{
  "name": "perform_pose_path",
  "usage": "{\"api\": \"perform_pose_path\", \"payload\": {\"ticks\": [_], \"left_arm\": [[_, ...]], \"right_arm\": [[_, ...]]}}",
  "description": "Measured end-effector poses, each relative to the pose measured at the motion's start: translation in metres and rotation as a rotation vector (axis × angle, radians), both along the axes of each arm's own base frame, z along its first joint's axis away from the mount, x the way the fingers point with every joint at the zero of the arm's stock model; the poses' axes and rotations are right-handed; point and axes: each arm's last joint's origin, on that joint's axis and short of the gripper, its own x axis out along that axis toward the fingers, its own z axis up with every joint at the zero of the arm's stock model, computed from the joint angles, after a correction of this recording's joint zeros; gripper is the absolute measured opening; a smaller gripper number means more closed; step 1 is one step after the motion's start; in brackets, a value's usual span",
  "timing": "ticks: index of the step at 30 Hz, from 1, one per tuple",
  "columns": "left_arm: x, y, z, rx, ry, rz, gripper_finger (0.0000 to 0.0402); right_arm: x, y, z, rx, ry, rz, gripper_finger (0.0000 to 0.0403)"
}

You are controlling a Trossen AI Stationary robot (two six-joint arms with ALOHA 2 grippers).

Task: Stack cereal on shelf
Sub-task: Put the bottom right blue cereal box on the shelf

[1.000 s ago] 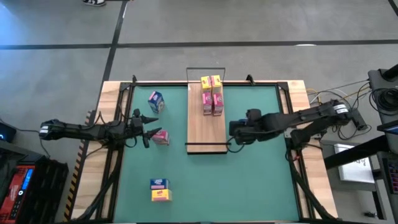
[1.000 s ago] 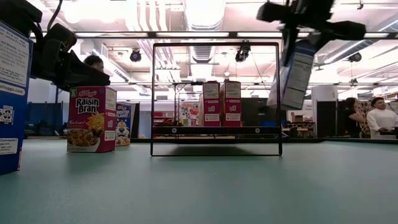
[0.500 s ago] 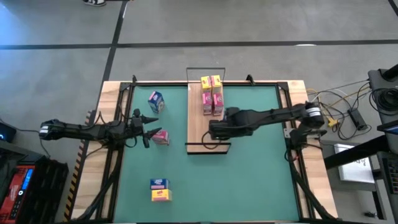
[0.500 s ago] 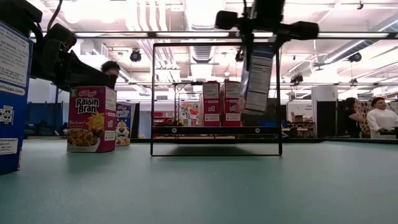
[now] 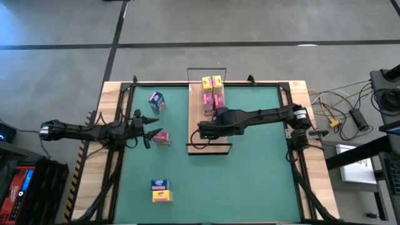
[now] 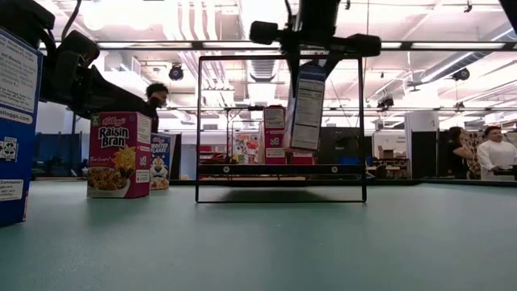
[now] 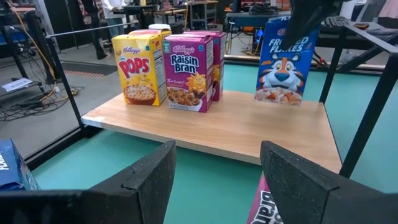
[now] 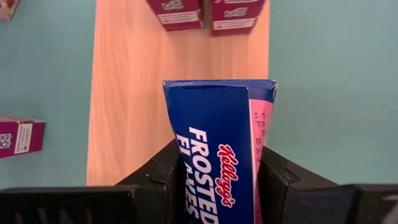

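My right gripper [image 5: 206,130] is shut on a blue Frosted Flakes cereal box [image 8: 214,130] above the near half of the wooden shelf plank [image 5: 199,115]. Yellow and magenta boxes [image 5: 213,95] stand upright in a group on the plank's far half. My left gripper [image 5: 149,130] is open at the table's left, beside a magenta Raisin Bran box [image 5: 162,138] standing on the green table; its fingers [image 7: 149,174] frame that box's corner [image 7: 266,205]. Another blue box [image 5: 156,102] stands farther back. My right gripper pinches the blue box's upper end [image 6: 311,71] between its two fingers [image 8: 158,174], one on each side face [image 8: 186,162]. The fingers come from above, pointing down. The box hangs below them, slightly tilted and lifted clear of the plank, its lower end [image 6: 302,144] above the board.
A blue box and a yellow box [image 5: 160,190] sit near the table's near-left edge. Black wire frames [image 6: 279,129] stand at the plank's short ends. People [image 6: 494,153] stand in the room beyond. Bare green table [image 5: 262,169] lies right of the plank.
My right gripper has carried the blue box toward the table's left, from beside the plank's right edge to over its near half. The box has stayed hanging in the air and now hangs a little more upright.
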Motion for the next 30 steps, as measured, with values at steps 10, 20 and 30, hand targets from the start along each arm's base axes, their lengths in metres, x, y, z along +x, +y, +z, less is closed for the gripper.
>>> {"api": "perform_pose_path", "payload": {"ticks": [10, 20, 30], "left_arm": [[0.000, 0.000, 0.000, 0.000, 0.002, 0.000, 0.0218], [0.000, 0.000, -0.001, 0.001, 0.008, 0.000, 0.0218], [0.000, 0.000, -0.001, 0.001, 0.009, 0.000, 0.0218]], "right_arm": [[0.017, -0.011, -0.004, -0.005, 0.013, 0.021, 0.0123], [0.031, -0.023, -0.014, 0.024, 0.028, 0.032, 0.0123], [0.032, -0.031, -0.014, 0.020, 0.024, 0.036, 0.0123]]}}
